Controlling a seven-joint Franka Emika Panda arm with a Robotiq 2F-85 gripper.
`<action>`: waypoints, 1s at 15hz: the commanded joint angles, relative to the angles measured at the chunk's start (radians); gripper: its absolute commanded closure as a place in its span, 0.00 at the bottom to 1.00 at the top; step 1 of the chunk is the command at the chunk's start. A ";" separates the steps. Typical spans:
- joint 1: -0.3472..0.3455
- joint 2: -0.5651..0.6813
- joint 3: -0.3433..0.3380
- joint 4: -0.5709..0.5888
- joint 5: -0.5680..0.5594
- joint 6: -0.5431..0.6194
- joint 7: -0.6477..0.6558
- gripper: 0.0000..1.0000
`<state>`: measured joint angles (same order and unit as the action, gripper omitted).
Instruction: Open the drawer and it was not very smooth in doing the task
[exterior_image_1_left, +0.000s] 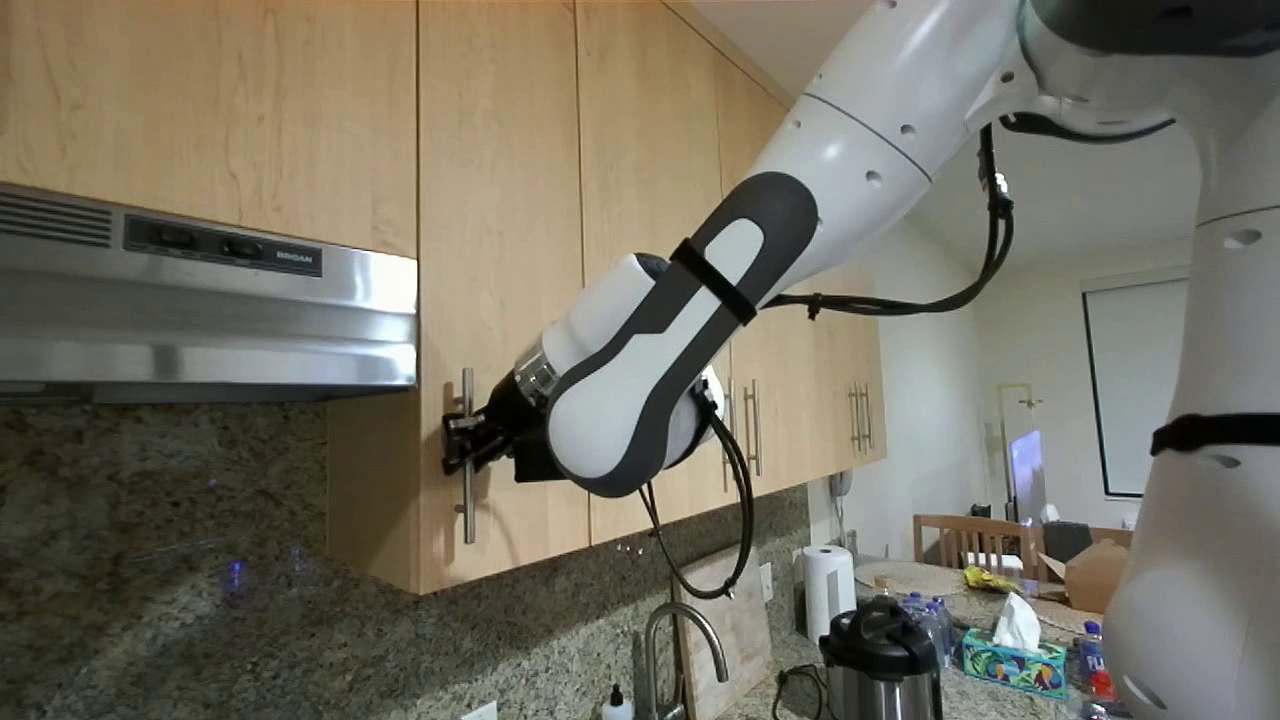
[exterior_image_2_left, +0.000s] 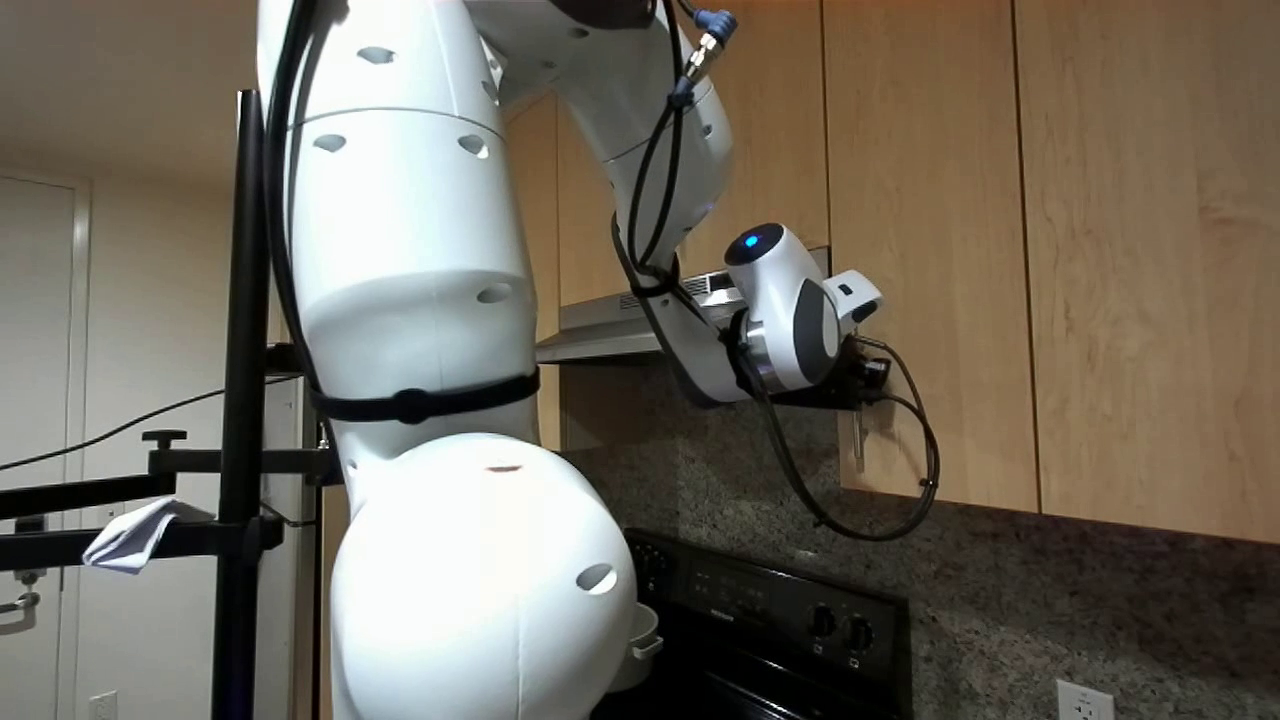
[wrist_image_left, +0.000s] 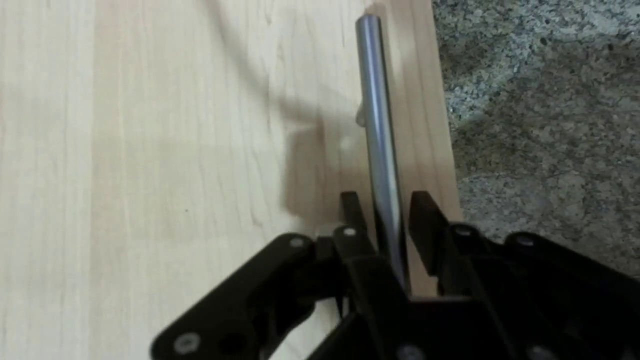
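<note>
The drawer, a tall narrow light-wood cabinet door (exterior_image_1_left: 500, 220), hangs flush with its neighbours; it shows in both exterior views and as pale wood (wrist_image_left: 185, 150) in the wrist view. Near its edge runs a slim silver bar handle (wrist_image_left: 378, 110), whose lower end (exterior_image_1_left: 468, 520) sticks out below the gripper in an exterior view. My gripper (wrist_image_left: 385, 201) straddles this bar with its jaws partly apart. Wood shows between the bar and each black fingertip (wrist_image_left: 424, 210), so neither tip seems to touch it. Further down, the left finger partly covers the bar.
A steel range hood (exterior_image_1_left: 250, 300) adjoins the door, and another wood door (exterior_image_1_left: 650, 180) stands on its far side. A cable loop (exterior_image_2_left: 932, 470) dangles from the wrist. Below are a black stove (exterior_image_2_left: 770, 620), a faucet (exterior_image_1_left: 715, 640) and a pressure cooker (exterior_image_1_left: 885, 650).
</note>
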<state>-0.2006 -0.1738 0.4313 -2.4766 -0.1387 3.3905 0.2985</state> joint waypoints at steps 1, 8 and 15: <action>0.003 0.032 0.009 0.016 -0.007 0.022 -0.011 0.94; 0.011 0.019 0.012 0.003 -0.001 0.021 0.002 0.91; 0.012 -0.010 0.023 -0.030 0.011 0.033 0.011 0.91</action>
<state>-0.2025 -0.1684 0.4316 -2.4747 -0.1387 3.3903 0.2971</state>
